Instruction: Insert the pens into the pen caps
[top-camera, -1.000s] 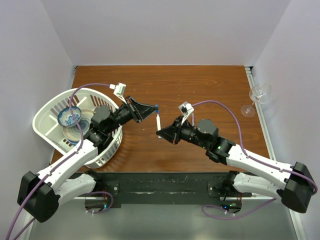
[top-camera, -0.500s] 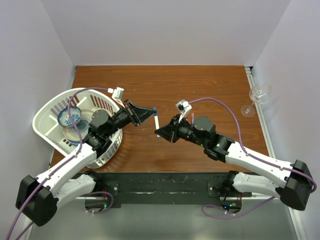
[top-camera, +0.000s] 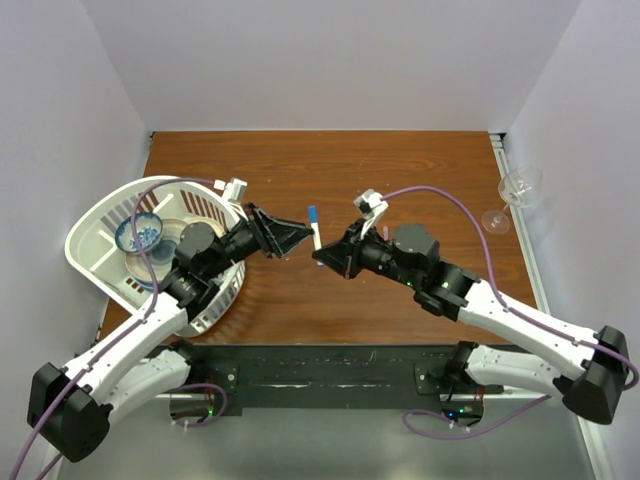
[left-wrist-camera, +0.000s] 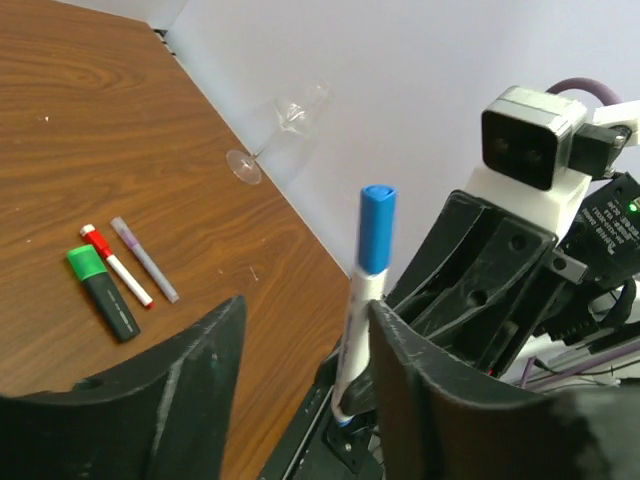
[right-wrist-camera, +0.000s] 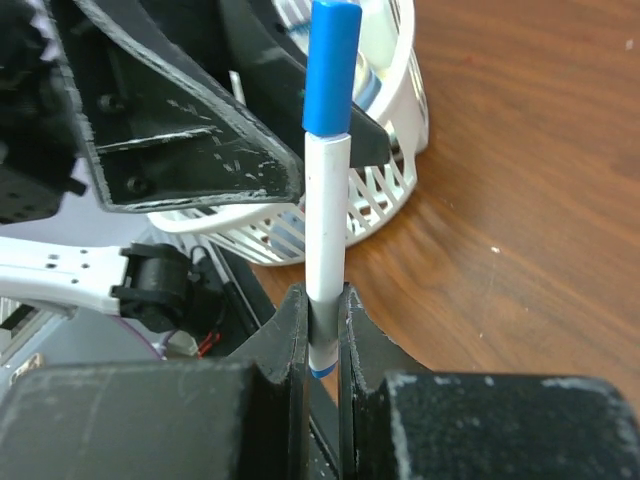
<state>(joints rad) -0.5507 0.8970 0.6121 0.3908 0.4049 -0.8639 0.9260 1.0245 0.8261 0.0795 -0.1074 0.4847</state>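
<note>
Blue cap (right-wrist-camera: 330, 65) sits on the upper end of a thin white pen (right-wrist-camera: 323, 225), and the pen stands nearly upright in the air over the middle of the tabletop (top-camera: 400, 170). The right end effector (right-wrist-camera: 322, 300) has its jaws pressed together on the pen's lower end, gripping it just above a narrow blue band at the bottom.

The left end effector (top-camera: 298, 238) faces it from the left with its jaws apart and nothing between them. In the left wrist view the capped pen shows through the gap, close to one of the fingers (left-wrist-camera: 430, 390); I cannot tell whether it touches.

Three more pens lie side by side on the wood in the left wrist view: a short black marker (left-wrist-camera: 112, 305) with a green end, a thin white pen with a red cap (left-wrist-camera: 117, 265) just beside it, and a third pale thin pen (left-wrist-camera: 145, 260) next to that. The arms hide them in the top view, so I cannot place them against the tabletop's edges.

A white basket (top-camera: 90, 225) at the left edge holds a blue-patterned bowl (top-camera: 138, 233) and some plates, with the left arm reaching over its rim. A wine glass (top-camera: 515, 190) stands upright at the right edge, toward the far corner, well apart from both end effectors.
</note>
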